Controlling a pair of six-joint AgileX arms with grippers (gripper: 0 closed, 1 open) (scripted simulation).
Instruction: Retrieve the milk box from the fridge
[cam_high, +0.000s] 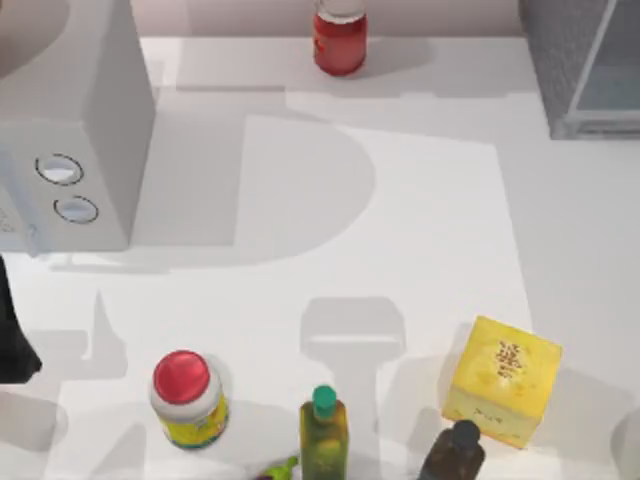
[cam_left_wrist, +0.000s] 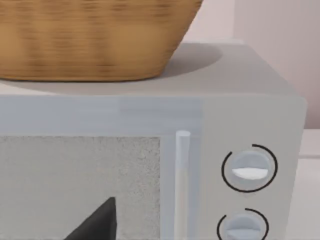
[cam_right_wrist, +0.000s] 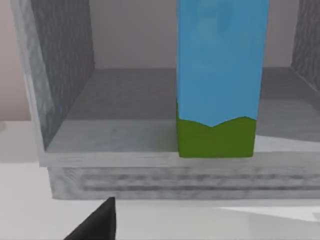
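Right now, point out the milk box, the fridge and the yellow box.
milk box (cam_right_wrist: 220, 65): right wrist view, blue side panel.
fridge (cam_high: 570, 70): top view, grey speckled top near its front corner.
yellow box (cam_high: 503, 375): top view, top face.

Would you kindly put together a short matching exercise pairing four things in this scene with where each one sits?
Things:
1. milk box
2. wicker basket
3. yellow cube-shaped box
4. red jar

Places:
A. on top of the white box with two round dials
B. at the far edge of the table, near the middle
C. standing inside the fridge, at the front of its floor
D. on the table's near right part, beside a dark bottle

Pairs: 1-C, 2-A, 3-D, 4-B
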